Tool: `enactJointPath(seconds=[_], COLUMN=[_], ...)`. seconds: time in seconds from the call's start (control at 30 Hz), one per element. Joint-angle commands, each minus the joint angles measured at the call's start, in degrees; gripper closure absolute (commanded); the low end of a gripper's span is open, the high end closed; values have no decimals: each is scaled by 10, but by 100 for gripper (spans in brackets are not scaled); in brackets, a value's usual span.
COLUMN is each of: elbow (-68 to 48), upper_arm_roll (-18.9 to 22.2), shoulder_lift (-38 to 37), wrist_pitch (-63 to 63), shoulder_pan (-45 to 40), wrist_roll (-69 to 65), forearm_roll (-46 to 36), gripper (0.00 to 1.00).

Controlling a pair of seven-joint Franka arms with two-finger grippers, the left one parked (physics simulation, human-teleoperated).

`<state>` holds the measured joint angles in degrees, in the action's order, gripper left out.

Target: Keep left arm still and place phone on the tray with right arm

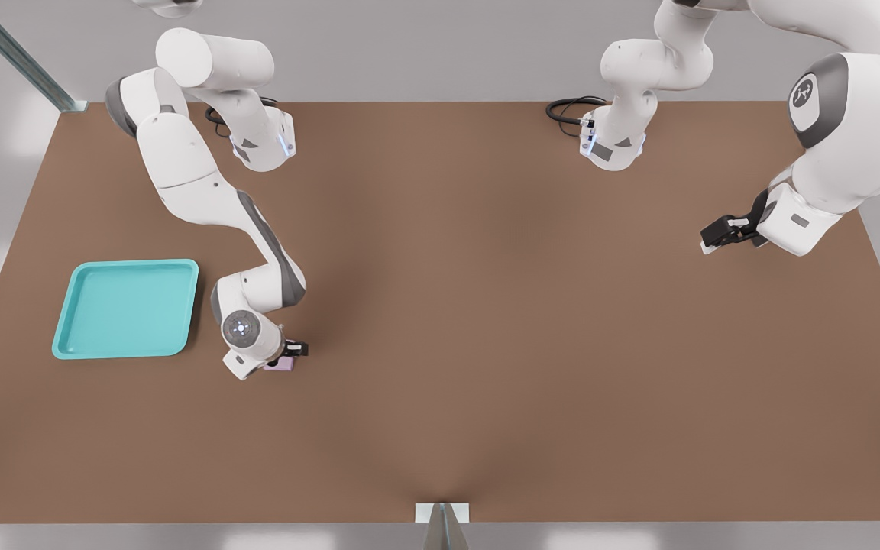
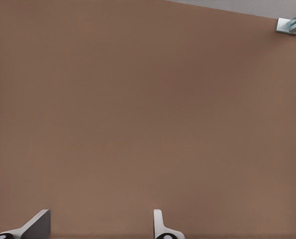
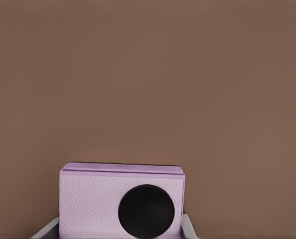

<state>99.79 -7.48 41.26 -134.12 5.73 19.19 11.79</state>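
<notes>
Phone [image 3: 120, 204] sits btwn tool [image 1: 287, 359] fingers, clamped, on table just beside tray [image 1: 66, 336].

The white jointed right arm with grey panels [image 1: 203, 183] reaches down from its base, elbow bent, wrist low over the surface. Its black two-finger gripper [image 1: 287, 357] sits at the surface; in the right wrist view the grey fingertips [image 3: 44, 230] flank a slab, touching both its sides.

Phone [image 3: 120, 201]: small pale pink slab w/ black round lens, flat on tabletop [image 1: 486, 305], mostly hidden under the claw [image 1: 287, 357], a grey finger at each side. Tray [image 1: 73, 336]: turquoise, rounded-square, raised rim, near the phone, toward front view's left.
</notes>
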Motion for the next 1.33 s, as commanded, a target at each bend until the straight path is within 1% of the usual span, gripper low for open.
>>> enactJointPath(seconds=[0.0, 0.1, 0.17, 0.23, 0.3, 0.33, 0.43, 0.5, 0.57, 0.67, 0.7, 0.73, 0.8, 0.87, 0.9, 0.93, 0.97, 1.0, 1.03, 1.07, 1.1, 1.13, 1.17, 1.2, 1.3], elbow=[0, 1, 7, 24, 65, 85, 110, 127, 146, 152, 155, 153, 140, 81, 2, -84, -134, -161, -163, -134, -129, -177, -211, -212, -211], upper_arm_roll=[-1, -5, -17, -22, -66, -99, -117, -146, -149, -150, -150, -150, -157, -169, -204, -224, -234, -259, -64, 91, 95, 104, 106, 109, 142], shoulder_lift=[-6, -27, -44, -78, -112, -124, -140, -152, -170, -170, -171, -171, -174, -180, -187, -186, -188, -242, -288, -354, -355, -307, -287, -287, -290], wrist_pitch=[2, 10, 24, 51, 50, 50, 50, 52, 52, 56, 56, 72, 85, 137, 185, 256, 296, 338, 392, 411, 438, 463, 469, 464, 453], shoulder_pan=[0, -8, -23, -49, -133, -194, -291, -367, -418, -465, -475, -480, -480, -480, -477, -447, -405, -383, -175, -48, -32, -24, -21, -19, 17], wrist_roll=[-6, -6, -6, -20, -64, -101, -219, -289, -349, -414, -426, -427, -426, -427, -415, -353, -284, -220, -184, -194, -188, -189, -190, -191, -193], forearm_roll=[2, 1, 1, 1, 2, 2, 2, 2, 2, 2, 1, 1, 1, 1, 1, 3, 18, 15, -21, -97, -97, -99, -110, -112, -111], gripper=[19, 19, 19, 19, 19, 19, 19, 19, 19, 19, 6, 0, 0, 0, 0, 0, 0, 0, 0, 0, 0, 0, 0, 0, 0])
